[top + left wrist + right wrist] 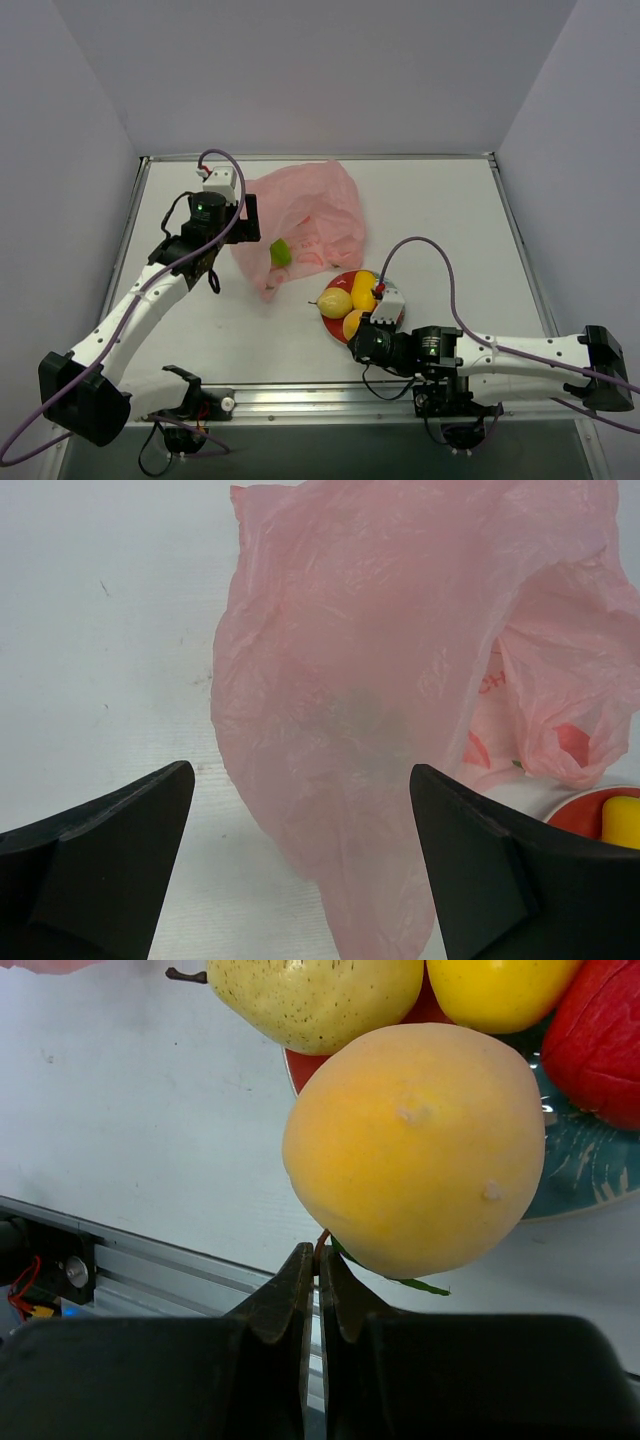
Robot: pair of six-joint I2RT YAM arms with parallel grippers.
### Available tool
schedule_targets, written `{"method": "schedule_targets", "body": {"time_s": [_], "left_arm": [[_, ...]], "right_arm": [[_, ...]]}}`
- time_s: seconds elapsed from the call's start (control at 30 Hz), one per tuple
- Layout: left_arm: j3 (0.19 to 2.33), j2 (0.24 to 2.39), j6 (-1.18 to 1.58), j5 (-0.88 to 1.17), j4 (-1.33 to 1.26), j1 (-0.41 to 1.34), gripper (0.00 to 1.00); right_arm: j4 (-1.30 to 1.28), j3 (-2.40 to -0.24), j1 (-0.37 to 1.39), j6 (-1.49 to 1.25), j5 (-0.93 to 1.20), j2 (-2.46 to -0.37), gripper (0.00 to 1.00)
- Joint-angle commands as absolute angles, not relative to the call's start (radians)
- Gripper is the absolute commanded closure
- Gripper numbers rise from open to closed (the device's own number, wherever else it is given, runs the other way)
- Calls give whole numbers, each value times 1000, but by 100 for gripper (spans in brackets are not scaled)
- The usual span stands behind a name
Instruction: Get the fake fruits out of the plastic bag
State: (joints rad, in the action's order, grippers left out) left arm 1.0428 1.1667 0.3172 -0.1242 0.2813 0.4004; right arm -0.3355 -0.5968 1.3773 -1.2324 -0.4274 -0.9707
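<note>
**A:** Why does the left gripper (302, 780) hang by the bag (310, 205) with its fingers (110, 860) spread wide?

**B:** It holds nothing. I judge it is lined up to pinch or lift the film so the remaining fruit can come free. In its wrist view the bag fills the middle and right of the frame, just beyond the two black fingers.

**A:** And the right gripper (318, 1260)?

**B:** It is closed tight at the bottom centre of its view, right where the thin stem (321, 1240) of the peach (415, 1150) runs down. Whether the stem is nipped, I cannot tell. The peach sits at the edge of the plate (580, 1175), so this looks like a set-down.

**A:** Where are the fruits?

**B:** Four are on the plate, lower centre of the overhead view. The peach, a speckled pear (310, 1000), a lemon (495, 990) and a red fruit (600, 1050) crowd together there. A green fruit (281, 253) lies at the bag's lower edge, seemingly in its mouth.

**A:** How does the bag look?

**B:** It is thin, crinkled, translucent pink and loosely billowed, with faint red print on the right.
</note>
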Motion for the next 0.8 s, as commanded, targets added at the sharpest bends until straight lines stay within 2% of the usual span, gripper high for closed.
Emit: {"method": "schedule_targets", "body": {"time_s": [0.0, 0.1, 0.2, 0.6, 0.77], "left_arm": [[1080, 1155, 302, -136, 281, 413, 12], [1081, 1155, 299, -146, 287, 422, 12], [1083, 1158, 296, -152, 290, 425, 12], [1085, 1154, 291, -155, 293, 426, 12], [1085, 1151, 291, -156, 295, 426, 12]], "right_arm": [[-374, -594, 1387, -1281, -500, -950, 98], [-373, -584, 1387, -1289, -500, -948, 95], [-373, -575, 1387, -1293, -497, -954, 89], [-373, -563, 1387, -1293, -483, -907, 86], [-371, -632, 1402, -1252, -475, -870, 79]]}}
